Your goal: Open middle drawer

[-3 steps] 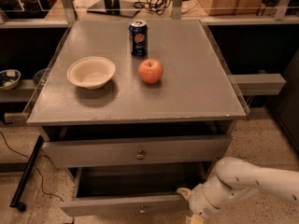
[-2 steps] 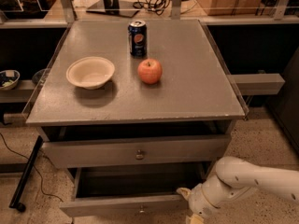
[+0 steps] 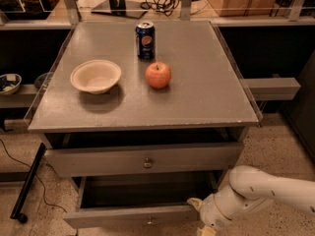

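Grey middle drawer (image 3: 130, 216) stands pulled out below the bench's (image 3: 206, 100) front edge, under a partly open upper drawer (image 3: 113, 161). White gripper (image 3: 199, 210) sits at its front's right end; it grips nothing. Bowl (image 3: 96, 75), apple (image 3: 158, 75) and can (image 3: 145, 40) stand on top.

You see a matt grey tabletop (image 3: 197, 97), the middle drawer (image 3: 113, 219) with a matt grey front, its small knob (image 3: 149, 221) of shiny metal, a glossy soda can (image 3: 145, 41), a smooth-skinned apple (image 3: 158, 75), the gripper (image 3: 199, 214) in smooth cream plastic at that drawer's right front corner.
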`<state>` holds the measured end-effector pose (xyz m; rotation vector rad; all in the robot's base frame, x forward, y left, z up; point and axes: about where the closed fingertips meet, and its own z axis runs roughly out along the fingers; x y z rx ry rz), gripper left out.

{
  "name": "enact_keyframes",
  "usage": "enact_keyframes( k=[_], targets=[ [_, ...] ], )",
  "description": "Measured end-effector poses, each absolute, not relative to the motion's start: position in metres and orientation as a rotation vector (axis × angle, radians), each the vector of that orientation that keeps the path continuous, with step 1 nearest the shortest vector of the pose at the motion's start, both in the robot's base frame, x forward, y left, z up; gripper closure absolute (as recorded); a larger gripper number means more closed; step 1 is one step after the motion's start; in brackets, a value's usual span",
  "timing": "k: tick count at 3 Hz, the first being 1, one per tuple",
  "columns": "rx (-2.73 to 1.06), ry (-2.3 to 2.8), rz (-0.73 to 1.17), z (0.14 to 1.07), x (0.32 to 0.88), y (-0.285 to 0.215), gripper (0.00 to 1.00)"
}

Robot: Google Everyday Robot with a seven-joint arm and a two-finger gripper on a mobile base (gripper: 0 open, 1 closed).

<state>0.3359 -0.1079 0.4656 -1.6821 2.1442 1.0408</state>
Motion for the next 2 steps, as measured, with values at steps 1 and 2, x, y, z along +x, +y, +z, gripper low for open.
enact_keyframes(
  k=[1, 2],
  targets=[
    [-1.682, 2.144, 1.041, 0.4669, 0.3409, -0.109, 0.0],
    [-1.682, 2.144, 1.041, 0.4669, 0.3409, -0.109, 0.0]
  ],
)
